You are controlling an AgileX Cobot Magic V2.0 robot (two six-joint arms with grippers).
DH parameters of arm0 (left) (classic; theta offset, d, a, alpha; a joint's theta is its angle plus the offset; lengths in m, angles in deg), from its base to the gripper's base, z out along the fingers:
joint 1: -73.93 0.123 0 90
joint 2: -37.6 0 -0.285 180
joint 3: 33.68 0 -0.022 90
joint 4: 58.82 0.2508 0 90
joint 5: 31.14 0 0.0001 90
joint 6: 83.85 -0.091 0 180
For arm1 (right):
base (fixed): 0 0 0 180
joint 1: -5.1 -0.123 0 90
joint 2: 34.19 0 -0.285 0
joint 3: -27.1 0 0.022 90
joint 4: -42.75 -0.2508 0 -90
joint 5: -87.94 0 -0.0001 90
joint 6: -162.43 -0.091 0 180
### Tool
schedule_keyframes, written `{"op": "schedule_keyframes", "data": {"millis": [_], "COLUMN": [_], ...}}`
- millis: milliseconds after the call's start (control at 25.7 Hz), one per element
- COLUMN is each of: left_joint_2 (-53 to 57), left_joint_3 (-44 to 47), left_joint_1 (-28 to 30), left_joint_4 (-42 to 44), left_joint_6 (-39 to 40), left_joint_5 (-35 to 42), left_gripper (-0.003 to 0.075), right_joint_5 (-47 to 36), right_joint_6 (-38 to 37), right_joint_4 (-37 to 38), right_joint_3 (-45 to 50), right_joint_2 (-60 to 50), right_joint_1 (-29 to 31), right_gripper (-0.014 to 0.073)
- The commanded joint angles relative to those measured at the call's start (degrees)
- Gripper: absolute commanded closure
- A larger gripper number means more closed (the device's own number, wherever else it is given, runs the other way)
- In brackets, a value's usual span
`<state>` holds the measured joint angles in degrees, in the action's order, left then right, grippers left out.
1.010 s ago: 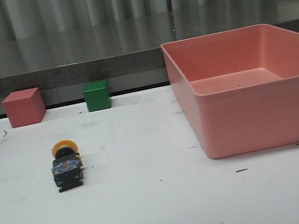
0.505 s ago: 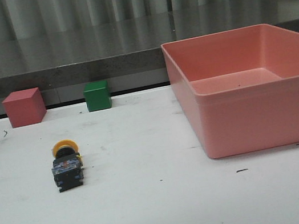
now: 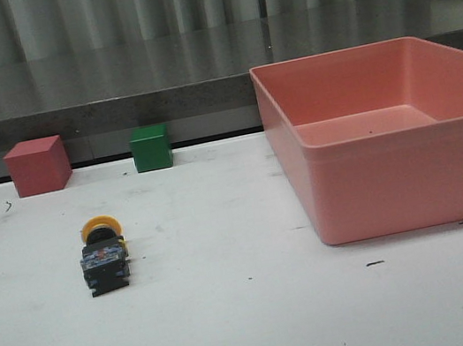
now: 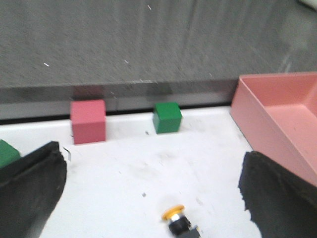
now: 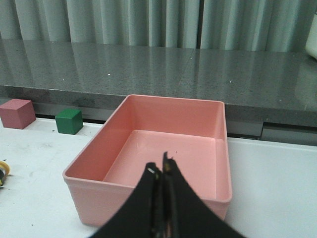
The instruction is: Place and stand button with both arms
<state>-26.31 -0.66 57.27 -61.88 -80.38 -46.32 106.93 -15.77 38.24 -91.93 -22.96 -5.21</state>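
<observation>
Lying on its side at the near left of the white table (image 3: 259, 329), the button (image 3: 103, 254) has its yellow cap toward the far edge. The left gripper (image 4: 148, 193) is spread wide above it, holding nothing; the right gripper (image 5: 162, 171) is pinched closed on nothing in front of the large pink bin (image 3: 387, 137) at right. A likely risk is the rounded cap rolling if only one side is pinched, or the button toppling when stood. A red cube (image 3: 36, 165) and smaller green cube (image 3: 150, 147) sit far left, before a grey counter and pale curtains
</observation>
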Motion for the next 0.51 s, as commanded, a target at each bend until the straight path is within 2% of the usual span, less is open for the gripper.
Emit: {"op": "schedule_keyframes", "data": {"millis": [0,311,466], "left_joint_2": [-6.8,-22.2,-29.3], "left_joint_3": [-7.5,-19.8,-25.1], "left_joint_1": [-3.1,-4.3,-4.4], "left_joint_4": [-1.3,-10.5,-12.1], "left_joint_6": [0.3,0.3,0.3], "left_joint_5": [-3.9,-18.4,-24.1], "left_gripper": [0.0048,0.0049,0.0048], "right_joint_5": [-4.9,-4.9,-4.9], "right_joint_6": [0.7,0.7,0.7], "right_joint_4": [0.0,0.0,0.0], "right_joint_3": [-1.3,-1.3,-1.3], "right_joint_2": [0.6,0.6,0.6], "right_joint_1": [0.3,0.3,0.3], "right_gripper": [0.0654,0.0654,0.0654]}}
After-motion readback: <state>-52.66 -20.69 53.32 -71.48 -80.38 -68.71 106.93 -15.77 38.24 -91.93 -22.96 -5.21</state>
